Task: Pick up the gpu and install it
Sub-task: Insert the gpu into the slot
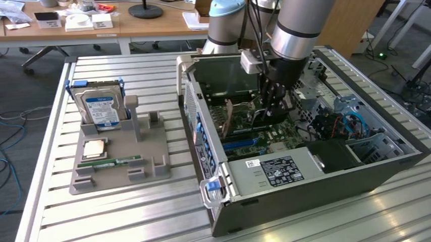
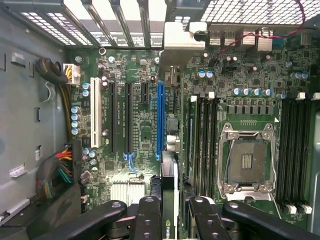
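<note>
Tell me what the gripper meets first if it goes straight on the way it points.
Clamped on the gpu, the gripper points at the motherboard inside the case. The gpu's edge would probably touch first, at or just beside the long blue slot; the exact lineup is hard to judge.

Item: one slatted silver metal table (image 1: 135, 214), as seen on my feed. Resting directly on it I count two things:
- a grey parts holder (image 1: 152, 147), toward the exterior view's left
- an open computer case (image 1: 323, 190) lying on its side, toward the right, near the holder but not touching it
</note>
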Robot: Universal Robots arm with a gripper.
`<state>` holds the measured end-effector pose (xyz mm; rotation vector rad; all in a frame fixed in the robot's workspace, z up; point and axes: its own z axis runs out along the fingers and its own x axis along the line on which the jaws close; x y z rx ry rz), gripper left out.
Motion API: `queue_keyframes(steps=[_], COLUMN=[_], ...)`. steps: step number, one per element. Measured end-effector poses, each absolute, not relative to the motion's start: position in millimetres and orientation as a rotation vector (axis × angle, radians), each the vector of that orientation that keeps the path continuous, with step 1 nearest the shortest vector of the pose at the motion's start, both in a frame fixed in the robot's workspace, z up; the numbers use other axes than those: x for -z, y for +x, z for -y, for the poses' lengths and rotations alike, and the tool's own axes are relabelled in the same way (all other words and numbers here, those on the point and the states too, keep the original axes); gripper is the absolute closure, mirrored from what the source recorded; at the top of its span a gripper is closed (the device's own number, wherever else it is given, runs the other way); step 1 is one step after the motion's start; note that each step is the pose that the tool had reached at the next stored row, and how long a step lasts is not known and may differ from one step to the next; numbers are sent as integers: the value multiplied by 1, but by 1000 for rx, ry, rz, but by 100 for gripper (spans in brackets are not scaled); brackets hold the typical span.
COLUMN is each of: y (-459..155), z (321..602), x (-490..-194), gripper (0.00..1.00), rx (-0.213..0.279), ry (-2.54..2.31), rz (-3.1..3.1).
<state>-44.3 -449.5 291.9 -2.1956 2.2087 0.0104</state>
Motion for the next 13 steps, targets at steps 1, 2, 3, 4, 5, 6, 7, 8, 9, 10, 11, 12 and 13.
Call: queue_keyframes(steps=[1, 2, 3, 4, 5, 6, 7, 8, 9, 10, 11, 12, 13], y=[-45, -45, -46, -46, -47, -47, -48, -48, -49, -49, -50, -50, -51], z=[450, 451, 451, 451, 451, 451, 451, 451, 451, 452, 452, 452, 452], x=[-292, -292, -292, -292, -292, -291, -291, -291, -290, -289, -289, -288, -287], gripper=[74, 74, 74, 74, 74, 74, 74, 74, 74, 74, 74, 74, 74], rx=[-10, -10, -10, -10, -10, -10, -10, -10, -10, -10, -10, -10, -10], ry=[-2195, -2195, -2195, -2195, -2195, -2195, -2195, -2195, -2195, -2195, -2195, -2195, -2195], rz=[-2209, -2209, -2209, -2209, -2209, -2209, -2209, -2209, -2209, -2209, -2209, -2209, -2209])
